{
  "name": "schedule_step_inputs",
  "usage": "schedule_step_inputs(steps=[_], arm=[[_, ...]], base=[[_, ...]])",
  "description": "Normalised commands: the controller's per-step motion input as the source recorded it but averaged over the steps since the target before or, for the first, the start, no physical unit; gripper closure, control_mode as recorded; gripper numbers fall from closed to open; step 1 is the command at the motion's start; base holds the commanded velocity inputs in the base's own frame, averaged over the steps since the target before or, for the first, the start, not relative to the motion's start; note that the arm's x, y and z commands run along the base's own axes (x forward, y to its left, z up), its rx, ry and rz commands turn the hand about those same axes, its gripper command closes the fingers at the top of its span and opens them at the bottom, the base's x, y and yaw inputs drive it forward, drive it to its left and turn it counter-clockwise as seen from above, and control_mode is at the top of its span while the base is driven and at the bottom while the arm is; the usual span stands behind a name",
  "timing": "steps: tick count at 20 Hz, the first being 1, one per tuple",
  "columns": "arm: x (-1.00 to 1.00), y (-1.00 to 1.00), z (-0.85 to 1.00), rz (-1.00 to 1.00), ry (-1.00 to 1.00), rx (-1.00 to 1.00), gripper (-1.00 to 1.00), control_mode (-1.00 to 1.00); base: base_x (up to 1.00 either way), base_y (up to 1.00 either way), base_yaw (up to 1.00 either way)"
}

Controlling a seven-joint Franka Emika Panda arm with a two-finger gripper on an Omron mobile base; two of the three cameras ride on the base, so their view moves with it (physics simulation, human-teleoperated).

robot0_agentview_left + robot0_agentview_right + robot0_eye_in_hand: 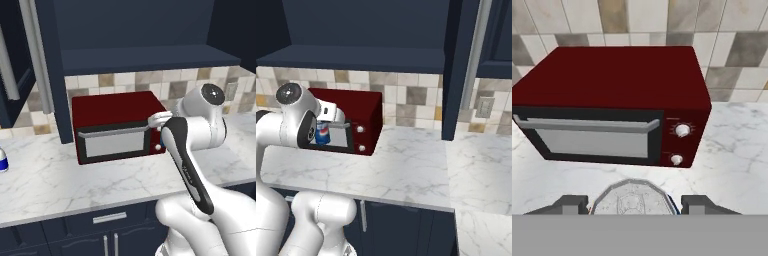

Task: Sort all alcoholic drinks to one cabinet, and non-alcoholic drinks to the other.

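- Holding a blue can [322,134] in the gripper [633,205], I see its silver top [632,200] sitting between the two dark fingertips [569,204], jaws about half open and closed against its sides.
- From the right base view, that can hangs just in front of the red toaster oven [117,127], above the marble counter [406,170].
- One toaster oven is all I count, with two white knobs [682,130] and one long grey door handle [587,125].
- One white bottle with a blue label [2,161] stands at the far left edge of the counter, well apart from the oven.
- One open navy cabinet [145,35] hangs above the oven; its shelf edge [150,59] lies over the oven's top.
- One cabinet door [456,70] stands edge-on at the right, and I see two silver bar handles [40,55] at left.
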Motion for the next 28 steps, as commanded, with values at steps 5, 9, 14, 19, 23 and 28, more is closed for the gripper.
schedule_step_inputs(steps=[5, 9, 14, 19, 23, 28], arm=[[0.00, 0.00, 0.27, 0.00, -0.06, 0.00, 1.00, -1.00], [0.00, 0.00, 0.82, 0.00, -0.17, -0.01, 1.00, -1.00], [0.05, 0.00, 0.96, 0.00, -0.13, 0.00, 1.00, -1.00], [0.22, -0.03, 0.83, 0.00, -0.10, 0.00, 1.00, -1.00], [0.25, -0.02, 0.73, 0.00, -0.07, 0.00, 1.00, -1.00], [0.49, -0.20, 0.47, -0.01, -0.02, 0.00, 1.00, -1.00]], base=[[0.00, 0.00, 0.00], [0.00, 0.00, 0.00], [0.00, 0.00, 0.00], [0.00, 0.00, 0.00], [0.00, 0.00, 0.00], [0.00, 0.00, 0.00]])
